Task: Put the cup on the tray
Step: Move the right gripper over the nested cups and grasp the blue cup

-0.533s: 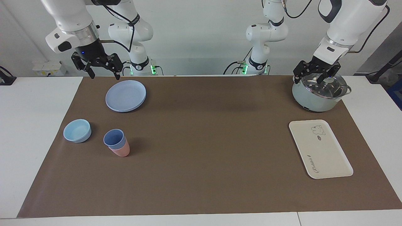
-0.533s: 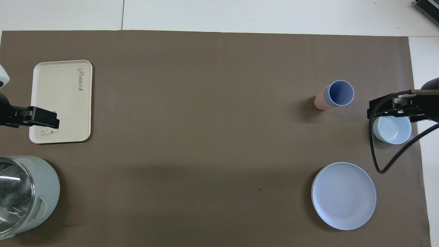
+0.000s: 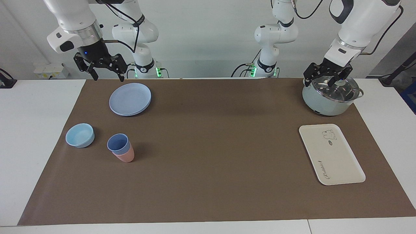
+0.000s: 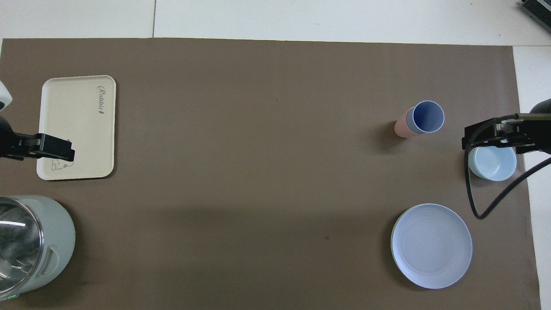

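**Blues, pink and cream on brown**

The cup (image 3: 118, 143) is periwinkle blue, nested in a salmon-pink tumbler (image 3: 125, 157). The bowl (image 3: 80, 135) is light blue, the plate (image 3: 130, 98) lavender blue. The cream tray (image 3: 331, 154) carries 1 bear drawing and dark script. The mat (image 3: 214, 146) is brown.

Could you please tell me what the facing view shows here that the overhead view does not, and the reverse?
Only the facing view shows much of both arms, the right tool raised near the plate, the left tool over the pot, and the wall. Only the overhead view looks straight down into the blue cup, which sits nested in the pink cup. Both show the brown mat, bowl, plate, both cups, tray and pot, with the tray holding nothing.
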Tool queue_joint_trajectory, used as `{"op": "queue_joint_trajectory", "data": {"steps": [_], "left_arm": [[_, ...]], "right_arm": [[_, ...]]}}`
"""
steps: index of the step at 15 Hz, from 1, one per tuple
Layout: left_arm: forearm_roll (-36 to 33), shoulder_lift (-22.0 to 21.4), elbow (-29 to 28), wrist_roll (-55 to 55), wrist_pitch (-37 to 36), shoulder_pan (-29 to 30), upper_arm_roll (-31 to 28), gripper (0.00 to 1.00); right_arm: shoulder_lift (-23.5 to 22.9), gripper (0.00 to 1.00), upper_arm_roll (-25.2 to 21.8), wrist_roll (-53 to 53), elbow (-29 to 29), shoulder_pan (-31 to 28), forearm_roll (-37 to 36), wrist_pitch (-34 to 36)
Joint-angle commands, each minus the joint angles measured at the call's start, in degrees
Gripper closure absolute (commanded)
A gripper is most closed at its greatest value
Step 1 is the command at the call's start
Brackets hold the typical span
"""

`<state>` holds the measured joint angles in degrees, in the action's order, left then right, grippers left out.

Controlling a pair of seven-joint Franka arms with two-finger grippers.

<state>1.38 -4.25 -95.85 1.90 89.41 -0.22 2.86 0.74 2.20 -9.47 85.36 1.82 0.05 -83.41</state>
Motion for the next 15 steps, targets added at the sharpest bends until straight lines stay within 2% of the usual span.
{"op": "queue_joint_trajectory", "data": {"steps": [1,6,13,15], "left_arm": [[-0.2,-0.8,-0.4,-0.4,-0.6,0.4,0.2,0.00],[-0.2,-0.8,-0.4,-0.4,-0.6,0.4,0.2,0.00],[-0.2,-0.8,-0.4,-0.4,-0.6,0.4,0.2,0.00],[-0.2,-0.8,-0.4,-0.4,-0.6,0.4,0.2,0.00]], "right_arm": [[1.4,0.01,0.1,0.9,1.4,-0.9,1.1,-0.1],[0.1,0.03,-0.3,-12.9,1.3,-1.5,1.3,-3.9],[-6.3,0.03,-0.4,-24.7,0.6,-4.5,1.5,-9.7],[-9.2,0.02,-0.5,-27.8,0.5,-6.4,5.2,-12.3]]}}
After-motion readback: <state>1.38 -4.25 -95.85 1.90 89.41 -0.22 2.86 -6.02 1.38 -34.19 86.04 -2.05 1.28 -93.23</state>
